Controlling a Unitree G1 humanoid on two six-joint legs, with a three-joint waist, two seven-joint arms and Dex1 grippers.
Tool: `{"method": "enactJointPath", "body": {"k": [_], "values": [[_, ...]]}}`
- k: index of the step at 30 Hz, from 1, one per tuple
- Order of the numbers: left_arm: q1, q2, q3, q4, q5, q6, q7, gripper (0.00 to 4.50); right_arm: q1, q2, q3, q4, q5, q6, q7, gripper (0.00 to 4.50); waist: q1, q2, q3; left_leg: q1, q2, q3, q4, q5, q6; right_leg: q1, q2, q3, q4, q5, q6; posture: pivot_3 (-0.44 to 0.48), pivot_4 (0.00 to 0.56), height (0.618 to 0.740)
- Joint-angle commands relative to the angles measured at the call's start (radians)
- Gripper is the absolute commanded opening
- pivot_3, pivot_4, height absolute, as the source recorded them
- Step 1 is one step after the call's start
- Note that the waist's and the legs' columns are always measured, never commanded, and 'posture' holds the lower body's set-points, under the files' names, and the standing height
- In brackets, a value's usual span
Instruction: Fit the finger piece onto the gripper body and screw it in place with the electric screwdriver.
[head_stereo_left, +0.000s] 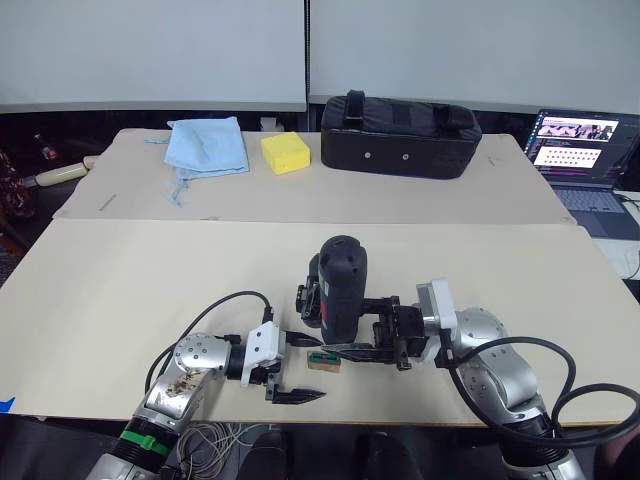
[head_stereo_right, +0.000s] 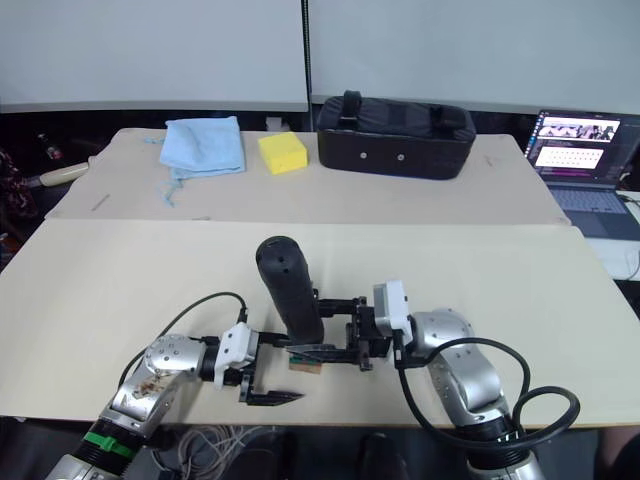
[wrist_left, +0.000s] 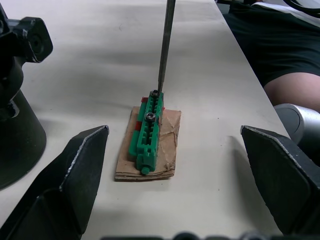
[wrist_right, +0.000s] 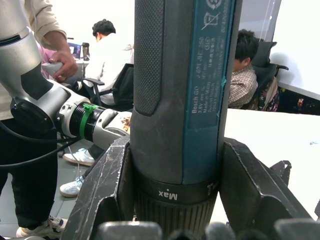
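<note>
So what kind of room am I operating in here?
Likely an office or lab workspace: a laptop sits open on the side desk, people sit in office chairs behind, and the table is a paper-covered workbench.

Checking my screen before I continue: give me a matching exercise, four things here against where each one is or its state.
Things:
1. electric screwdriver
2. left gripper
3. yellow sponge
4. black bag

Places or states:
A. open, fingers either side of the green screw holder
B. far side, nearest the laptop
C. clamped upright in the right gripper
D. beside the blue cloth

Pairs: 1-C, 2-A, 3-D, 4-B
</note>
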Motion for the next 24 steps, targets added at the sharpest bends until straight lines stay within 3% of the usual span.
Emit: {"method": "enactJointPath", "body": {"k": [1, 24], "values": [[0.019, 0.001, -0.022, 0.005, 0.003, 0.004, -0.005, 4.50, -0.005, 0.002, -0.011, -0.024, 0.024, -0.017, -0.010, 1.93, 0.000, 0.000, 0.000, 0.000, 0.000, 0.000, 0.000, 0.000, 0.000, 0.000, 0.000, 0.000, 0.000, 0.000, 0.000, 0.000, 0.150, 0.740], [0.016, -0.006, -0.025, 0.014, 0.005, 0.000, -0.003, 4.50, -0.011, 0.001, -0.014, -0.012, 0.029, -0.008, -0.031, 1.93, 0.000, 0.000, 0.000, 0.000, 0.000, 0.000, 0.000, 0.000, 0.000, 0.000, 0.000, 0.000, -0.001, 0.000, 0.000, 0.000, 0.150, 0.740]]}}
